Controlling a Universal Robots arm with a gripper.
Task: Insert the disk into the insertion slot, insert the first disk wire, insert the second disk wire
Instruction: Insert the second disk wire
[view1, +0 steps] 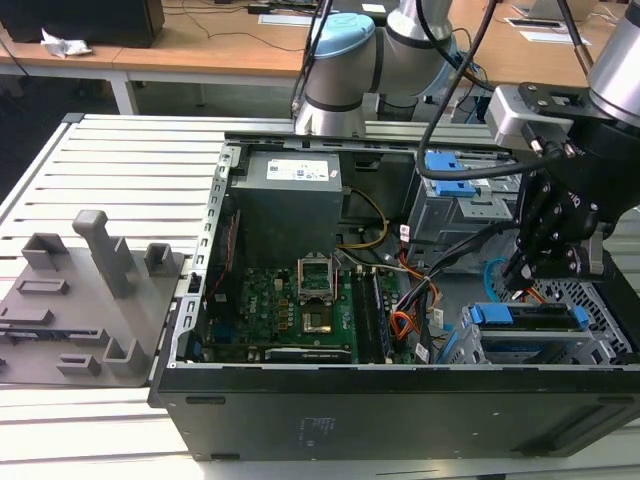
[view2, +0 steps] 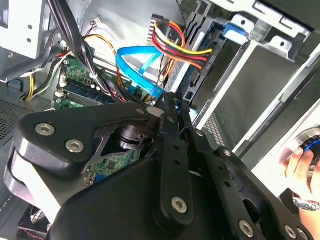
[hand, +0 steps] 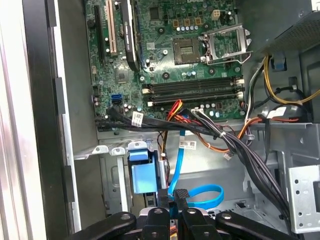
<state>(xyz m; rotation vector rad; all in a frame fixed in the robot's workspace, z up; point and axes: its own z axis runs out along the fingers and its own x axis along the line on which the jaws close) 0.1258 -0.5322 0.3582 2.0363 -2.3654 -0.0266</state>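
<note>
Hanging over the slot at the exterior view's right, the gripper is reaching down into the open case. The disk is sitting in the slot, its blue frame showing at the near edge. In the second wrist view, the gripper is pressing its fingers nearly together on the end of the blue wire, just beside the disk's connector edge. A red, yellow and black wire bundle is running into a plug seated on that edge. A person's hand is showing at the frame's edge. In the first wrist view, the blue wire is looping behind the gripper, beside the disk's blue tab, with the motherboard lying beyond.
</note>
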